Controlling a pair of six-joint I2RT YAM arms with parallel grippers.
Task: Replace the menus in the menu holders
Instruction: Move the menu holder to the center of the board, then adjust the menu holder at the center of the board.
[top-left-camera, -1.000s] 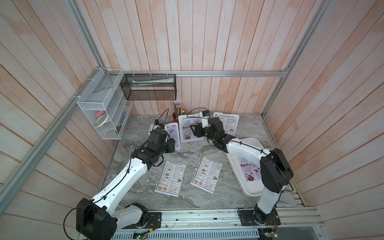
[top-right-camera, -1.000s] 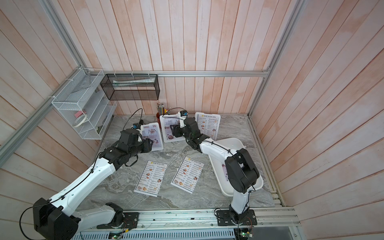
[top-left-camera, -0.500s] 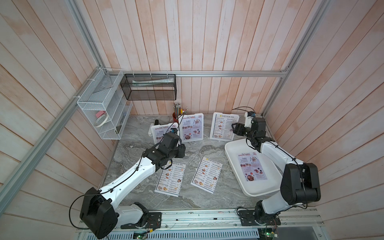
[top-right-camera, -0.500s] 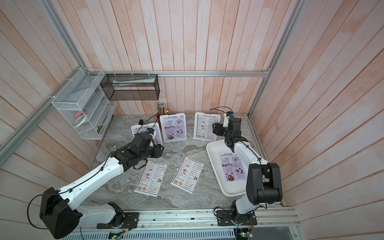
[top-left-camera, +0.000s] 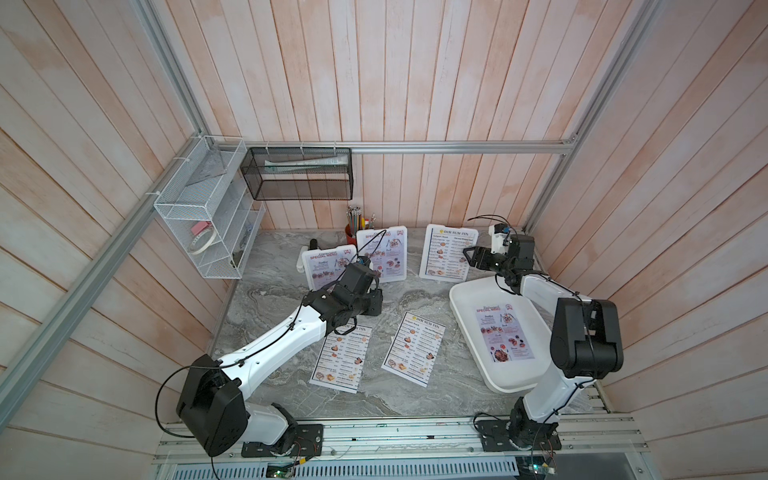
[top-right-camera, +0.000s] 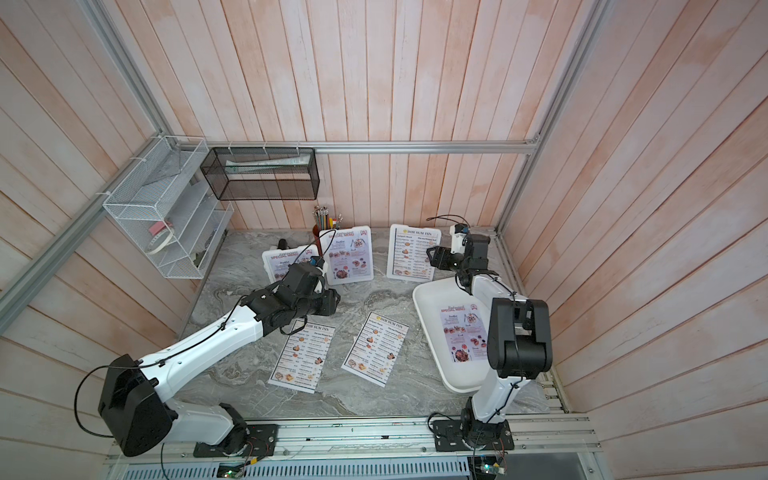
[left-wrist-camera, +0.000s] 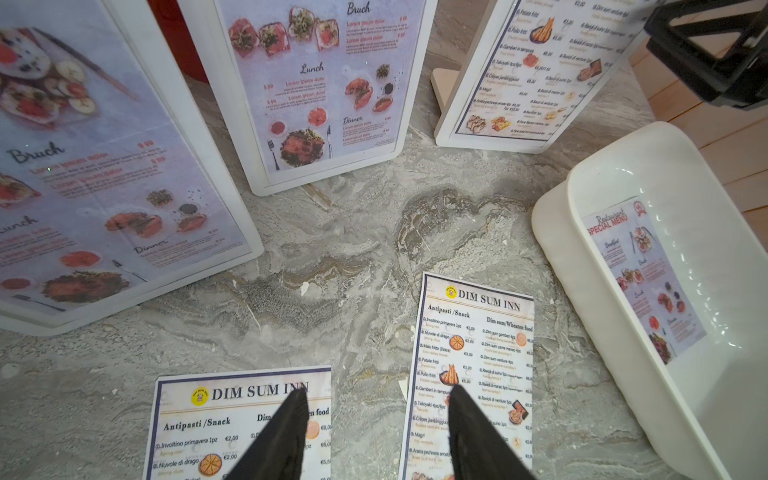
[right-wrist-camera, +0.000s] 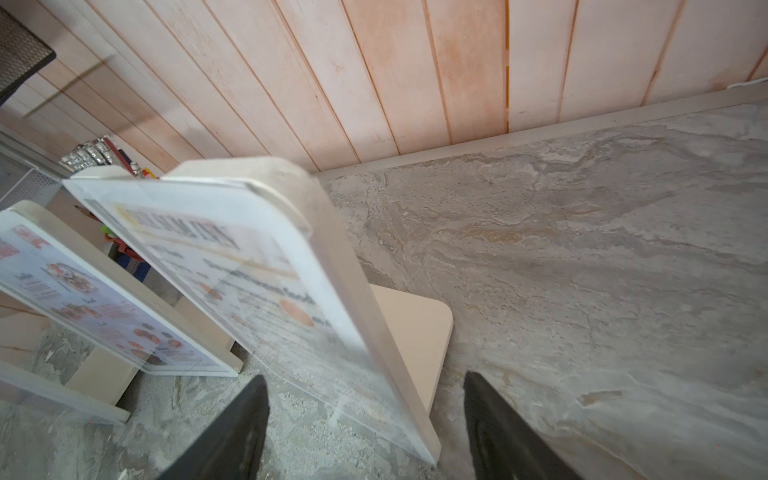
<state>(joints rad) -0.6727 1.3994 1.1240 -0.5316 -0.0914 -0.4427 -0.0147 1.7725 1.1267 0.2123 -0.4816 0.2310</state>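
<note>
My right end effector (right-wrist-camera: 365, 376), jaws wide and empty, hangs beside the far-right white plastic menu holder (left-wrist-camera: 490, 144) with its white "DIM SUM INN" sheet (left-wrist-camera: 552, 62); a nudge could topple it. My left end effector (left-wrist-camera: 376, 392), jaws apart and empty, hovers over a flat white paper menu (top-left-camera: 343, 357) on the bench (top-left-camera: 409, 296); pinching could crumple it. The shallow white tray (left-wrist-camera: 552, 249) on the right holds one lilac "SPECIAL MENU" sheet (left-wrist-camera: 640, 282). The far red cup (top-left-camera: 350, 233) holds pencils (top-left-camera: 355, 212).

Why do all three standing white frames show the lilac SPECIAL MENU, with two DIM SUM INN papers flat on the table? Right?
Only two upright white plastic frames show the lilac SPECIAL MENU; the third frame shows a white DIM SUM INN sheet, as both top views show. Two DIM SUM INN papers lie flat on the grey table.
</note>
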